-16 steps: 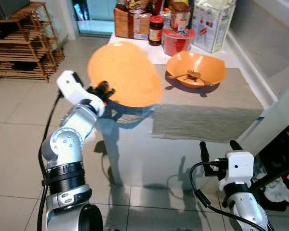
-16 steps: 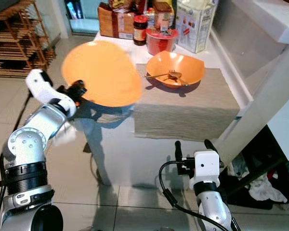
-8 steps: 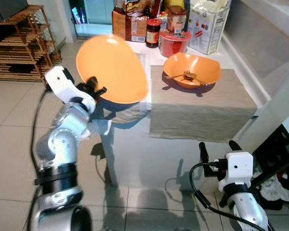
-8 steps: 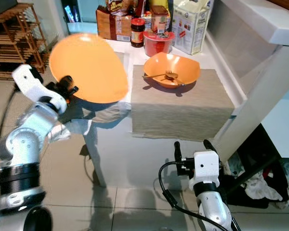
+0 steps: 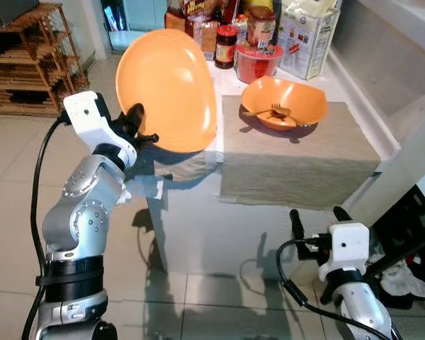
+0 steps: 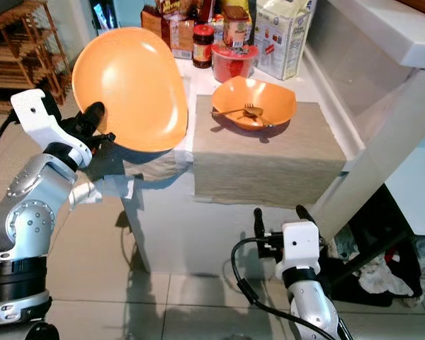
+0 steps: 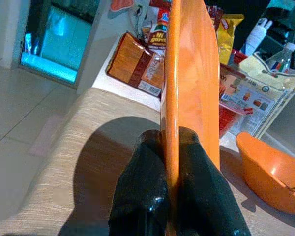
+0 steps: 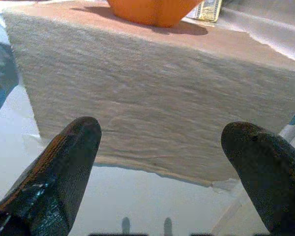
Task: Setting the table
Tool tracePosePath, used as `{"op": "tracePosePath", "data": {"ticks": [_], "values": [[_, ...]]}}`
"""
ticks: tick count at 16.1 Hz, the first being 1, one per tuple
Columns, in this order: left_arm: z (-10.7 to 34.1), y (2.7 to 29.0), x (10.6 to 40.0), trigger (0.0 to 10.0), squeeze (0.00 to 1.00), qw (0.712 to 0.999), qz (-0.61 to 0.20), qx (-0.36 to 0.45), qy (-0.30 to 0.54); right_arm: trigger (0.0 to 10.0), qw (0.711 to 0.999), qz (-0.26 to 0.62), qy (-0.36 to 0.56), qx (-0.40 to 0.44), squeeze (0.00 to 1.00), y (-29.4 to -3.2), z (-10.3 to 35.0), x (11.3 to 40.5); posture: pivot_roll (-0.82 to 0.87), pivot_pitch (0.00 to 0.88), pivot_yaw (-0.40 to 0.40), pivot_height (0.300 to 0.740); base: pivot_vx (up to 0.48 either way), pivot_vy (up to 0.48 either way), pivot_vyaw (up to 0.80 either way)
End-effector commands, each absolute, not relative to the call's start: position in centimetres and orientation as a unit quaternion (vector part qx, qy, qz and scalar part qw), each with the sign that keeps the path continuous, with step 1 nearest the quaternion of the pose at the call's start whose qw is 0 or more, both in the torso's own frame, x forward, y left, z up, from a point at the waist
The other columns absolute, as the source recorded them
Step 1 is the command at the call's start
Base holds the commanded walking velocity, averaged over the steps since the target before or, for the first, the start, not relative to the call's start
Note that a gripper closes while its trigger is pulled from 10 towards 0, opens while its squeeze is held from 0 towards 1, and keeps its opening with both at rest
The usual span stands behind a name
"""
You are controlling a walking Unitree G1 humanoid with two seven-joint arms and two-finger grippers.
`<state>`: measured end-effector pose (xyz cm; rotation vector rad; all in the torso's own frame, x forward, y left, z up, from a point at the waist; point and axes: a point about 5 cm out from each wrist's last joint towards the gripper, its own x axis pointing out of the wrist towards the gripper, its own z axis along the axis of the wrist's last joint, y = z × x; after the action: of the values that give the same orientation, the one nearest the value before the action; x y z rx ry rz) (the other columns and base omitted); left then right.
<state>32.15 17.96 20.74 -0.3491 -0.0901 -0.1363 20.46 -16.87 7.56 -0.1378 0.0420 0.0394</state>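
Observation:
My left gripper [image 5: 136, 122] is shut on the rim of a large orange plate [image 5: 166, 88], held tilted up on edge over the table's left side. In the left wrist view both black fingers [image 7: 142, 196] pinch the orange plate [image 7: 187, 88] edge-on. An orange bowl [image 5: 283, 103] with a fork [image 5: 273, 110] in it sits at the far end of a beige placemat [image 5: 297, 159]. My right gripper [image 5: 315, 216] hangs low before the table's front edge, open, with nothing between its fingers [image 8: 64, 167].
Jars, a red container [image 5: 258, 62] and food boxes [image 5: 308, 35] crowd the table's far end. A wooden rack [image 5: 28, 64] stands on the tiled floor at left. A white counter [image 5: 411, 42] runs along the right. A second beige mat [image 7: 64, 162] lies under the held plate.
The left arm has lifted the plate and tipped it more upright, its rim now higher against the far boxes. The right gripper has stayed low and open.

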Motion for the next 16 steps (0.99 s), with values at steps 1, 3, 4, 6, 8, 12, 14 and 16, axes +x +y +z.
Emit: {"op": "tracePosePath", "data": {"ticks": [1, 3, 4, 6, 8, 12, 14, 16], "values": [[19.1, 18.4, 32.0, 0.0, 0.0, 0.988, -0.052, -0.145, -0.005, 10.0, 0.997, 0.023, 0.028, -0.068, 0.0, -16.9, 7.3, 20.4, -0.04, 0.014, -0.026, 0.74, -0.48, 0.0, 0.0], [19.0, 18.1, 32.1, 0.0, 0.0, 0.988, -0.056, -0.14, -0.007, 10.0, 0.997, 0.024, 0.028, -0.068, 0.0, -16.9, 7.4, 20.5, -0.04, 0.014, -0.026, 0.74, -0.48, 0.0, 0.0], [19.0, 18.1, 32.2, 0.0, 0.0, 0.988, -0.057, -0.14, -0.008, 10.0, 0.997, 0.024, 0.028, -0.068, 0.0, -16.9, 7.4, 20.5, -0.04, 0.014, -0.026, 0.74, -0.48, 0.0, 0.0], [19.2, 17.8, 32.1, 0.0, 0.0, 0.988, -0.061, -0.138, -0.013, 10.0, 0.997, 0.024, 0.027, -0.069, 0.0, -16.9, 7.4, 20.4, -0.05, 0.016, -0.028, 0.74, -0.176, 0.0, 0.0], [19.5, 17.1, 32.2, 0.0, 0.0, 0.987, -0.08, -0.135, -0.025, 10.0, 0.997, 0.024, 0.027, -0.07, 0.0, -17.0, 7.4, 20.5, -0.05, 0.019, -0.024, 0.74, 0.0, 0.0, 0.0], [19.9, 16.6, 31.9, 0.0, 0.0, 0.986, -0.1, -0.128, -0.036, 10.0, 0.997, 0.024, 0.026, -0.068, 0.0, -16.9, 7.5, 20.5, -0.05, 0.021, -0.024, 0.74, 0.0, -0.212, 0.0], [20.0, 16.1, 31.6, 0.0, 0.0, 0.985, -0.113, -0.124, -0.042, 10.0, 0.997, 0.024, 0.026, -0.068, 0.0, -16.9, 7.5, 20.5, -0.05, 0.021, -0.024, 0.74, 0.0, -0.48, 0.0], [20.0, 15.8, 31.5, 0.0, 0.0, 0.983, -0.123, -0.126, -0.043, 10.0, 0.997, 0.023, 0.026, -0.069, 0.0, -16.9, 7.4, 20.6, -0.04, 0.022, -0.024, 0.74, 0.0, -0.48, 0.0]]}}
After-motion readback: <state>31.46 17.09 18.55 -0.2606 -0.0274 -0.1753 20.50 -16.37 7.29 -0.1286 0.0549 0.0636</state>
